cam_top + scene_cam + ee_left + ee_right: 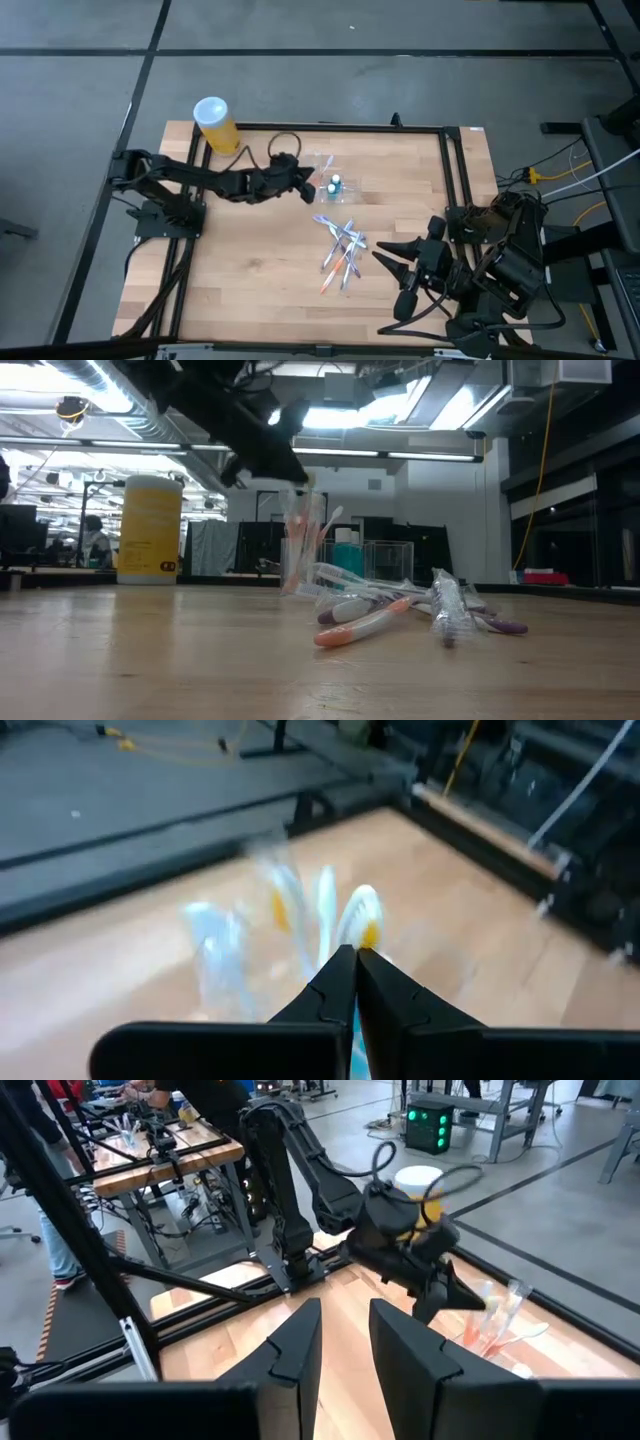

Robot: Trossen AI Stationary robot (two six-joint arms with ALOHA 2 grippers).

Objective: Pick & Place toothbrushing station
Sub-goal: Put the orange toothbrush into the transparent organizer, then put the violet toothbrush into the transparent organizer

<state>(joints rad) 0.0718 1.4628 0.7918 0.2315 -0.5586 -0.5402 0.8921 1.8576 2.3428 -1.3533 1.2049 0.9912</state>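
Note:
The toothbrushing station [325,170] is a see-through plastic holder at the table's far middle, with orange and white brushes standing in it [303,545]. My left gripper [305,187] reaches in from the left and is shut at the holder's upper edge. It also shows in the right wrist view [452,1295]. My right gripper [388,258] is open and empty at the near right, beside a loose pile of toothbrushes [343,250]. My left gripper's fingers [340,970] are closed at the holder's top edge [478,1302], pinched at their free ends. They slant down from the table's left. The holder stands upright, its base [297,590] on the table.
A yellow cylinder with a white lid [213,122] stands at the far left corner. A small blue-green item [335,183] sits by the holder. A black frame [455,160] edges the table. Bare wood lies at the near left [240,280].

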